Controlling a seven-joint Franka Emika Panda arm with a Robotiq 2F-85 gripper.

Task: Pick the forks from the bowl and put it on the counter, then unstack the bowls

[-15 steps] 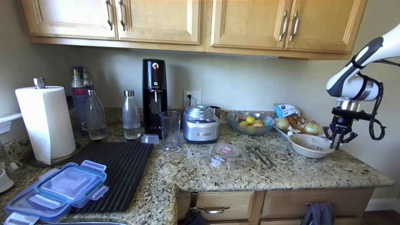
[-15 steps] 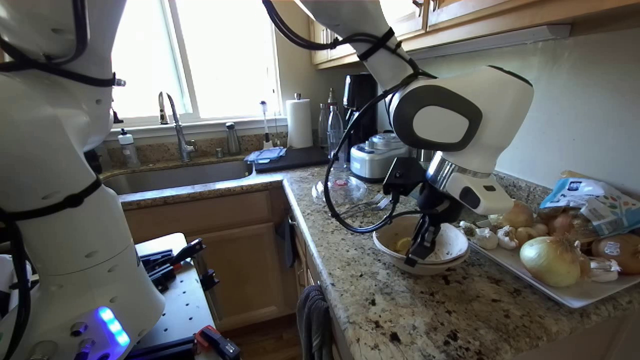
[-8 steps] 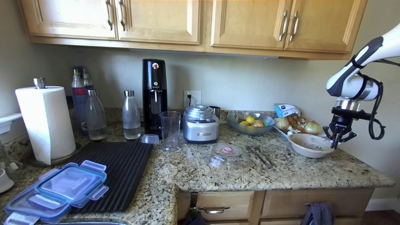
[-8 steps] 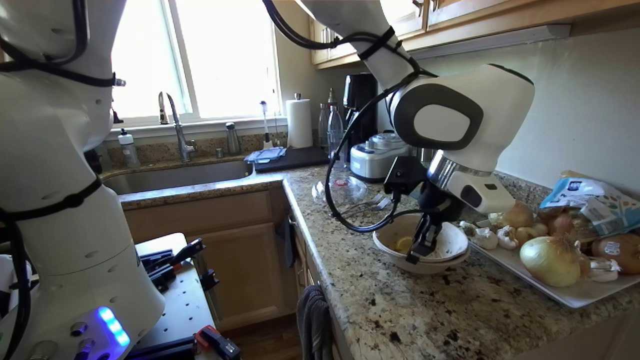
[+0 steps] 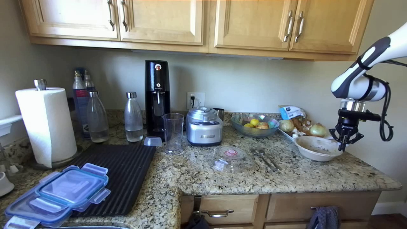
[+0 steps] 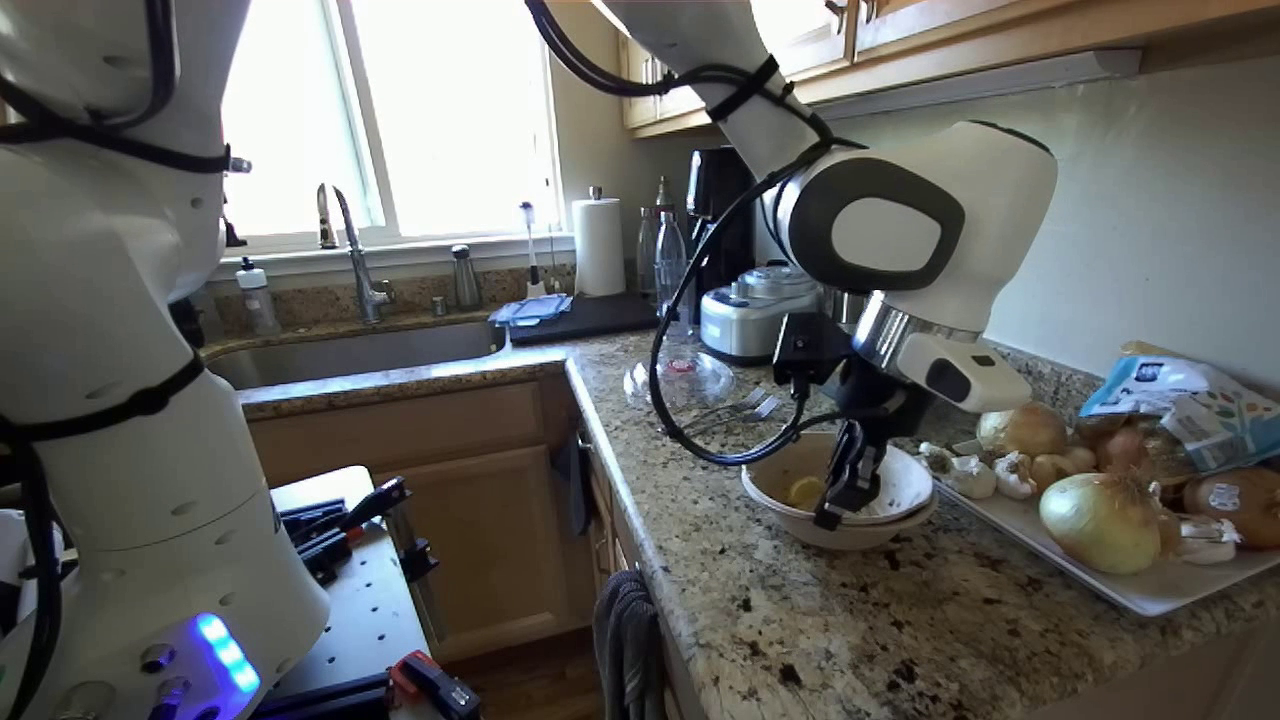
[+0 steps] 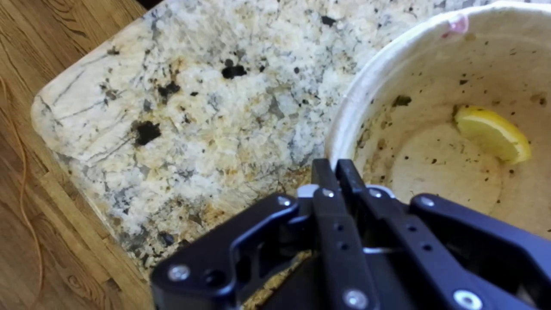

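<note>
Granite tabletop [image 7: 236,103], forks [image 5: 270,162] right of centre in an exterior view. Fingers [image 7: 323,174] pinched on rim of upper bowl [image 7: 430,77], near centre of wrist view. Risk: one-sided lift could tilt it, spilling lemon wedge [image 7: 493,134]; tight nesting could drag lower bowl [image 6: 855,538].

Window [image 6: 460,110] blazing pure white, glare streaking the counter [image 6: 420,374] below it, cabinet door [image 5: 71,16] washed pale, wrist view soft
</note>
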